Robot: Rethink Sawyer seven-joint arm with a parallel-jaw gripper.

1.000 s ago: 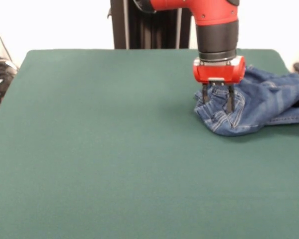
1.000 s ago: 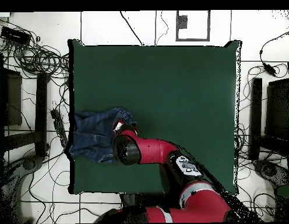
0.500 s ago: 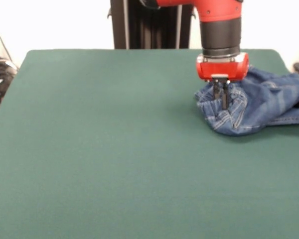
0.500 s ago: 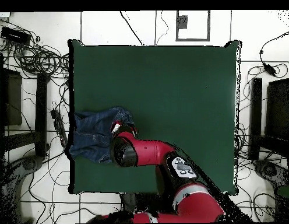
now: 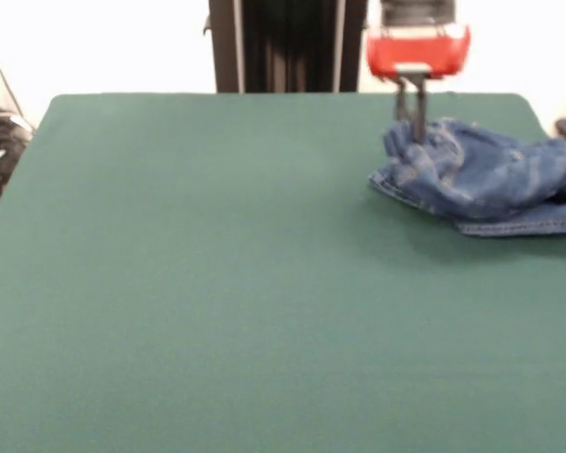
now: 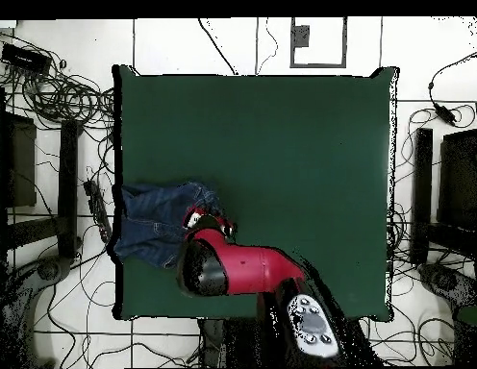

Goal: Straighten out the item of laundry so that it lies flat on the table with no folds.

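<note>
The item of laundry (image 5: 495, 179), a crumpled pair of blue jeans, lies bunched at the far right of the green table (image 5: 217, 283). My gripper (image 5: 416, 127) hangs over its left end. The fingers are pressed together on a fold of denim, which is pulled up into a small peak. From overhead, the jeans (image 6: 151, 223) sit at the left edge of the table (image 6: 281, 144), slightly over the rim. The red arm (image 6: 238, 271) covers their right end and hides the fingertips there.
The black pedestal column (image 5: 283, 45) stands behind the table. Cables and dark equipment (image 6: 50, 96) lie on the floor along both sides of the table. A cable bundle (image 5: 0, 142) sits off the table's left edge in the front view.
The gripper closed on the jeans' near end, then rose, lifting that fold off the table. The denim heap has stretched and shifted with it.
</note>
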